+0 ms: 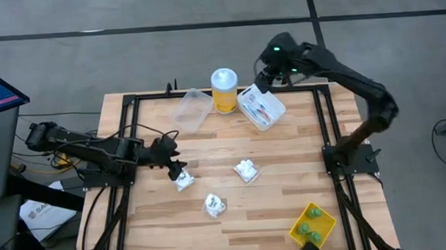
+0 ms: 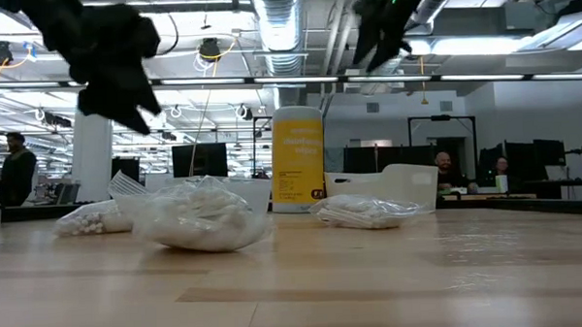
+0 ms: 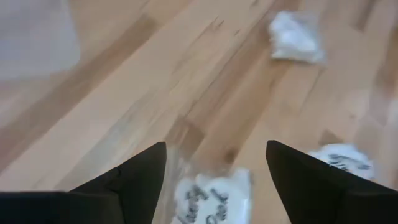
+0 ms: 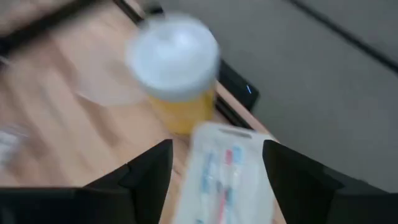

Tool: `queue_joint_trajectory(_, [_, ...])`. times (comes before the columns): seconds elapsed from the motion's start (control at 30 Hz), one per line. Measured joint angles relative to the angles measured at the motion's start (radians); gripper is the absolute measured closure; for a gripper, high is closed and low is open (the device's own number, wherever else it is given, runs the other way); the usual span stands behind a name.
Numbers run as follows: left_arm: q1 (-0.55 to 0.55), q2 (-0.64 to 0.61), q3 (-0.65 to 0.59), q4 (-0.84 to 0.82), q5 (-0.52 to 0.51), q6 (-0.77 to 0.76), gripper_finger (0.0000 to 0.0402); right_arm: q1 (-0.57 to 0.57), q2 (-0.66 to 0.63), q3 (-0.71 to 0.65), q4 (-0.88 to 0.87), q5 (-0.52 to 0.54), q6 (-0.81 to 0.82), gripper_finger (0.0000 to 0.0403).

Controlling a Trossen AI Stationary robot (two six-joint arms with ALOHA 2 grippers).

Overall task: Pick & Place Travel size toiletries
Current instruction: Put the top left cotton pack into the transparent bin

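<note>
Clear packet [image 1: 182, 178] under left gripper [image 1: 173, 167], jaws open, probably centred; descend straight, close gently. Right gripper [image 4: 214, 163] jaws open above tub of toothbrush-like sticks.

A pale wooden counter [image 1: 285, 145] edged by a black frame carries three clear packets with white contents [image 1: 246, 170] spread across its middle. Along the far edge stand a yellow jar with a white lid [image 1: 224, 90], an empty clear tub [image 1: 192, 110] and a clear tub holding toothbrush-like sticks [image 1: 261, 108]. A yellow tray of green bottles [image 1: 313, 222] sits at the near right corner.
</note>
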Motion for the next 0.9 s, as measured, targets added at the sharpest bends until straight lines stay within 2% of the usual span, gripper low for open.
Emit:
queue_joint_trajectory(0.13, [0.003, 0.000, -0.061, 0.015, -0.050, -0.055, 0.0135, 0.050, -0.125, 0.002, 0.000, -0.001, 0.057, 0.0175])
queue_joint_trajectory(0.27, [0.036, 0.010, -0.124, 0.090, -0.058, -0.058, 0.0127, 0.100, -0.211, 0.001, -0.005, 0.003, 0.091, 0.0187])
queue_joint_trajectory(0.4, [0.071, 0.022, -0.175, 0.242, -0.062, 0.008, 0.0112, 0.160, -0.278, 0.001, -0.003, 0.007, 0.119, 0.0197])
queue_joint_trajectory(0.47, [0.090, 0.034, -0.188, 0.249, -0.054, 0.014, 0.0105, 0.190, -0.297, 0.001, -0.006, 0.021, 0.142, 0.0201])
queue_joint_trajectory(0.67, [0.116, 0.150, -0.193, 0.299, 0.024, 0.004, 0.0092, 0.276, -0.350, 0.000, -0.013, 0.030, 0.172, 0.0209])
queue_joint_trajectory(0.9, [0.112, 0.296, -0.194, 0.336, 0.047, -0.044, 0.0093, 0.349, -0.358, 0.000, -0.023, 0.031, 0.198, 0.0221])
